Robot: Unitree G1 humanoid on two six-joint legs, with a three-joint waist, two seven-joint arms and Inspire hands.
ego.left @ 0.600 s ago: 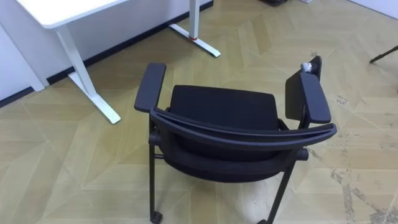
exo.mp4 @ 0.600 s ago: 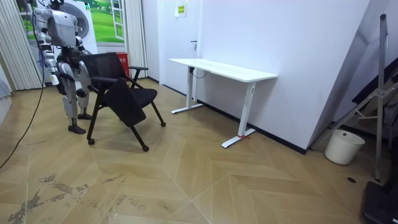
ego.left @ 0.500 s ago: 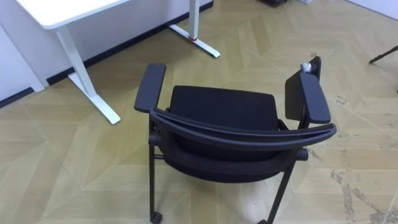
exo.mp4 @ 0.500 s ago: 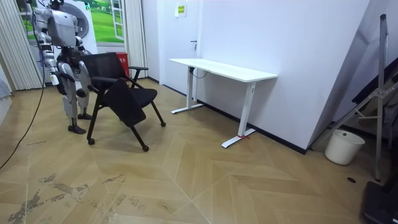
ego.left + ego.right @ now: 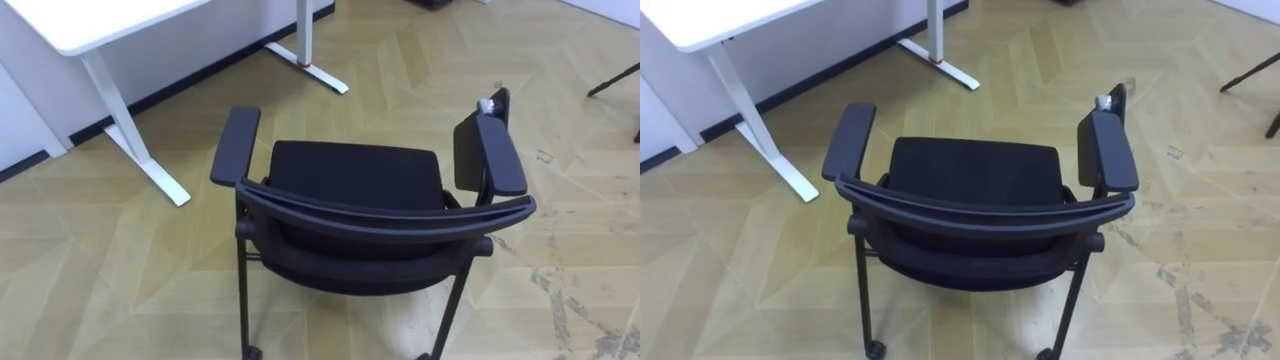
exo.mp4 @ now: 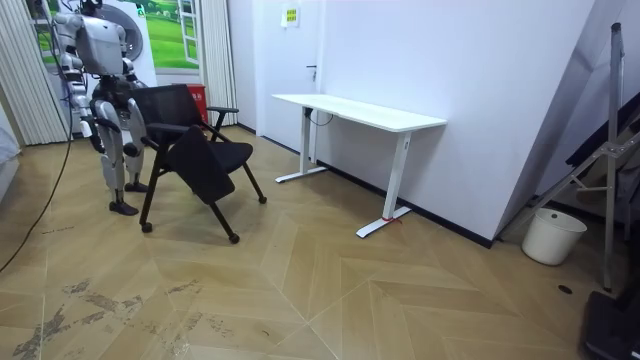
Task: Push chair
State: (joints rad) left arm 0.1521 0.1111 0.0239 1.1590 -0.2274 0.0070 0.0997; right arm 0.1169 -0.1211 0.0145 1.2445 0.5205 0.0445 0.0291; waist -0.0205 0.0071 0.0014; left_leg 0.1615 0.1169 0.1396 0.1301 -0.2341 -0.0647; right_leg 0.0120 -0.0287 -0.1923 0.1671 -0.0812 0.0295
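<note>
A black chair point(image 5: 355, 175) with armrests and small wheels stands just below me, its curved backrest point(image 5: 385, 215) nearest and its seat facing away toward the white desk. A folded side panel point(image 5: 468, 150) hangs at its right armrest point(image 5: 498, 155). In the room view I stand upright right behind the chair point(image 6: 195, 150), at the room view's left. My right hand point(image 6: 88, 128) hangs low at my side, and my left hand point(image 6: 133, 125) is close behind the backrest. The right eye view shows the same chair point(image 5: 975, 170).
A white desk point(image 5: 90, 20) on white legs point(image 5: 140, 150) stands ahead to the left along the wall point(image 6: 450, 60). Open wood floor lies between chair and desk point(image 6: 360, 110). A white bin point(image 6: 552, 235) and dark stands are at the room view's far right.
The eye view has shifted slightly, which is the camera's own move. In the room view the chair and I stand as before.
</note>
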